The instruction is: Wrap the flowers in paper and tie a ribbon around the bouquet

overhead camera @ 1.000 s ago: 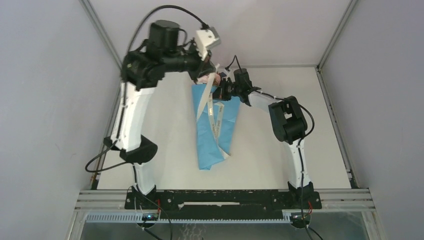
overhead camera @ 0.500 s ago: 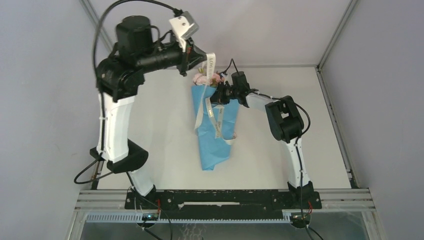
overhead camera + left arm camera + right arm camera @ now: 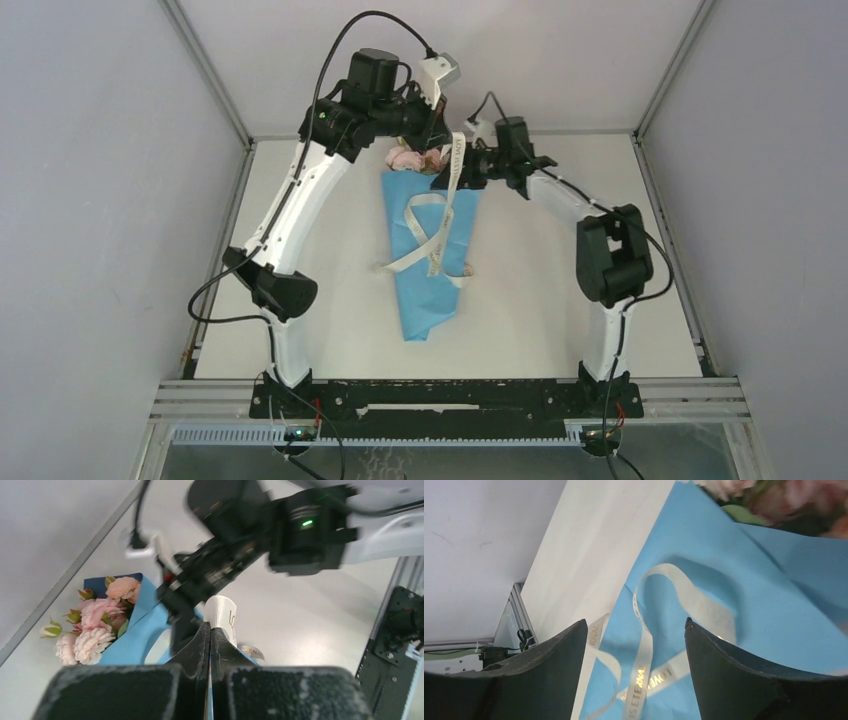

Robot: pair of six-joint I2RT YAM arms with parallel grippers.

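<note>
The bouquet point(image 3: 462, 228) lies flat on the white table point(image 3: 320, 300) at the centre of the top view, its narrow folded tip toward the lower edge of the frame and its wide mouth toward the upper edge. The cone is light-blue paper point(image 3: 420, 310), creased, with a darker blue inner face showing at the mouth. The cone contains the flowers point(image 3: 408, 158): pink and peach blooms with green leaves protrude from the wide end. The ribbon point(image 3: 428, 212), cream-white with gold lettering, lies in loose loops across the top of the cone. One tail rests on the table just left of the cone, and one strand rises toward the mouth. The left gripper point(image 3: 210, 630) is above the wide end, fingers pressed together and pinching the raised ribbon end. The right gripper point(image 3: 635, 630) is just right of the mouth, fingers spread wide with nothing between them.
</note>
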